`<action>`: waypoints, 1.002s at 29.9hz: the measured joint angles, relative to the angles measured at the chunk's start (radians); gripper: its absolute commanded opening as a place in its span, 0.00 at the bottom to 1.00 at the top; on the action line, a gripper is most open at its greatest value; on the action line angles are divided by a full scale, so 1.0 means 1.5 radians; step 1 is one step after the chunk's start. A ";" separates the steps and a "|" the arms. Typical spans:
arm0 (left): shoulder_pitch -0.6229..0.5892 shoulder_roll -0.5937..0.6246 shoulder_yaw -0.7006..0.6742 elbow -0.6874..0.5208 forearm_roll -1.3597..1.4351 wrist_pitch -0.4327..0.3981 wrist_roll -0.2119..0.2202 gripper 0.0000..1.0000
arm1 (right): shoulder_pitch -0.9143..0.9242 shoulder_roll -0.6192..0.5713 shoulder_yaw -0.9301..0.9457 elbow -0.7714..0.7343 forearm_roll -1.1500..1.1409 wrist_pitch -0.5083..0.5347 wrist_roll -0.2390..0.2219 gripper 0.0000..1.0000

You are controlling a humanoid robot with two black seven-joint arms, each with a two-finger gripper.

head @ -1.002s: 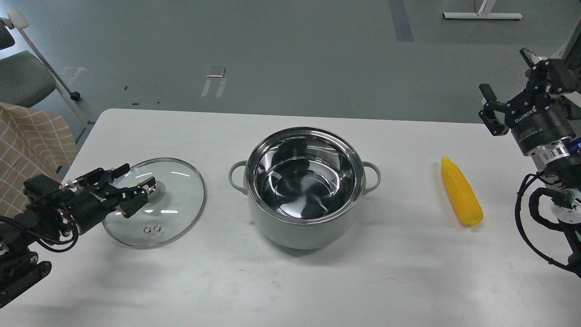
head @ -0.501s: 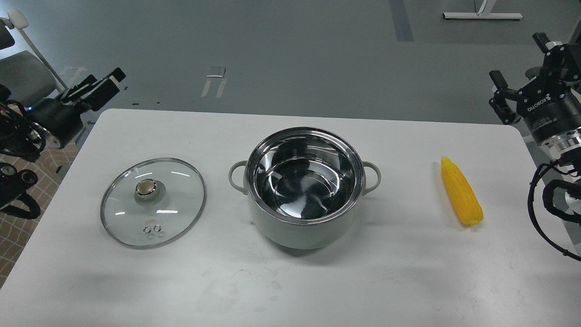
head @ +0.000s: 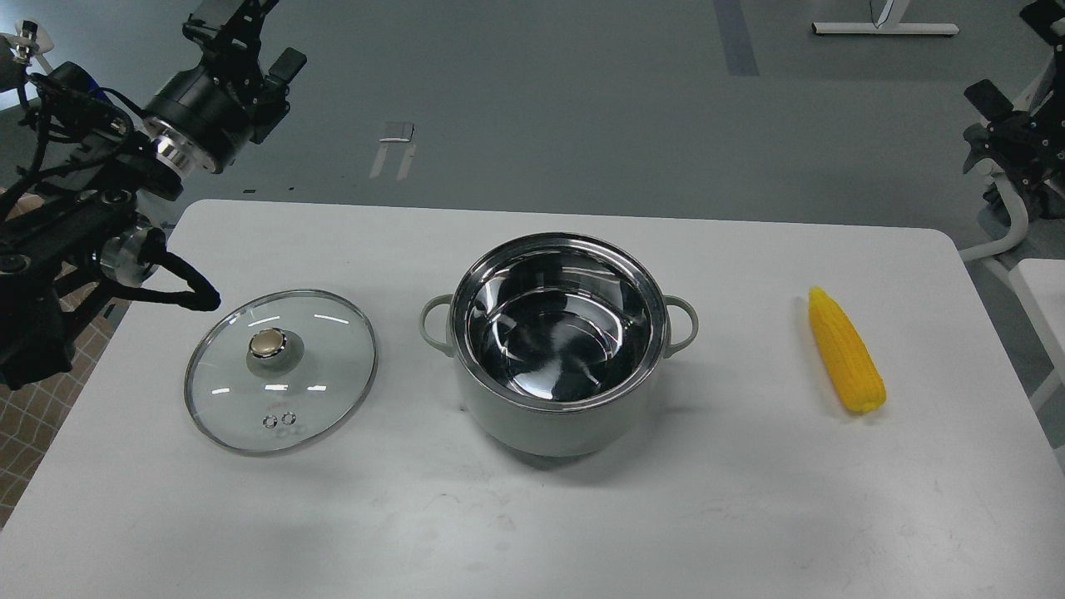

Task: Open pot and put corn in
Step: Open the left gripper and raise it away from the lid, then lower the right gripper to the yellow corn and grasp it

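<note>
The pale grey-green pot (head: 557,416) stands open at the table's middle, its shiny steel inside empty. Its glass lid (head: 316,366) with the gold knob (head: 268,342) lies flat on the table to the pot's left. The yellow corn (head: 846,351) lies on the table far to the pot's right, pointed end away from me. My left gripper (head: 254,32) is open and empty, raised high beyond the table's far left corner. My right gripper (head: 1013,54) is open and empty, raised at the far right edge of the view, well away from the corn.
The white table (head: 532,516) ends at its right edge just past the corn. A second white surface (head: 1044,291) stands to the right. A checked cloth (head: 33,416) shows at the lower left. My left arm's cables (head: 179,283) hang over the table's left edge near the lid.
My left gripper has let go of the lid's knob and risen up and away to the far left. My right gripper has also risen and drawn back to the right. Lid, pot and corn have not moved.
</note>
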 measured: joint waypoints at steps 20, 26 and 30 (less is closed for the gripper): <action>-0.001 -0.033 -0.001 0.003 0.001 0.005 0.000 0.97 | -0.036 0.042 -0.074 -0.044 -0.662 -0.054 0.018 1.00; -0.001 -0.038 -0.003 0.000 0.001 0.006 0.000 0.97 | -0.060 0.060 -0.088 -0.064 -0.714 -0.073 0.022 1.00; -0.001 -0.043 -0.004 0.000 0.001 0.006 0.000 0.97 | -0.062 0.073 -0.098 -0.080 -0.739 -0.091 0.022 1.00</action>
